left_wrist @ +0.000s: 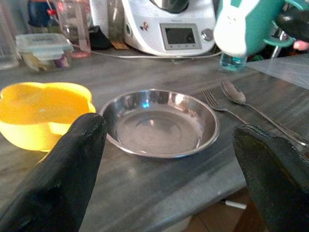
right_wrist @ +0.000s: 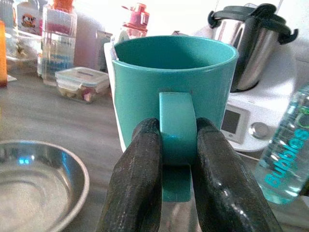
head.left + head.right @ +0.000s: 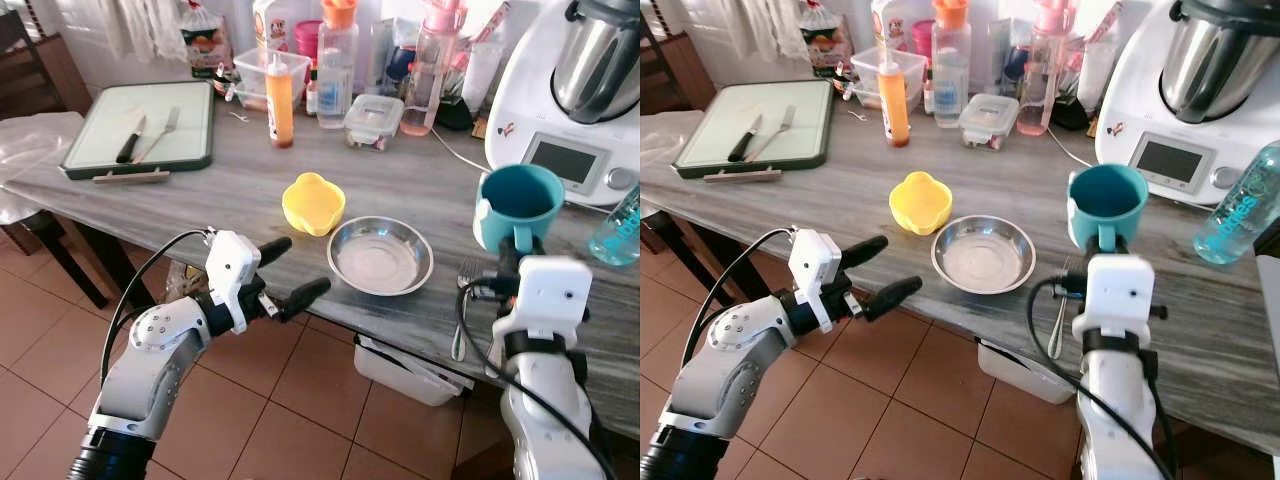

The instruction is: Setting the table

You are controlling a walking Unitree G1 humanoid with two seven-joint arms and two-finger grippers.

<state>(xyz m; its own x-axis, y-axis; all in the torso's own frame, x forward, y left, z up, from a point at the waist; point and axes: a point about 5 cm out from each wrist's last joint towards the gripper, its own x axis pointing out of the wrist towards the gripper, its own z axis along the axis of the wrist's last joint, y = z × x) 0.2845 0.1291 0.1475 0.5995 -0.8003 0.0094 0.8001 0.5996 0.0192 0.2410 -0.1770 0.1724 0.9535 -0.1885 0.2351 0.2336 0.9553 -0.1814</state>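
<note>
The right gripper (image 2: 176,159) pinches the teal mug (image 3: 518,205) by its handle, upright, right of the steel bowl (image 3: 380,256), likely for placing. The left gripper (image 3: 290,272) hovers spread before the bowl.

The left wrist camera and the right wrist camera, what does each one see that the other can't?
Left wrist view alone: the yellow flower-shaped bowl, a metal fork and a metal spoon.
Right wrist view alone: the black lid of the kitchen machine.
Shared: the round steel bowl, the teal mug and the white kitchen machine.
</note>
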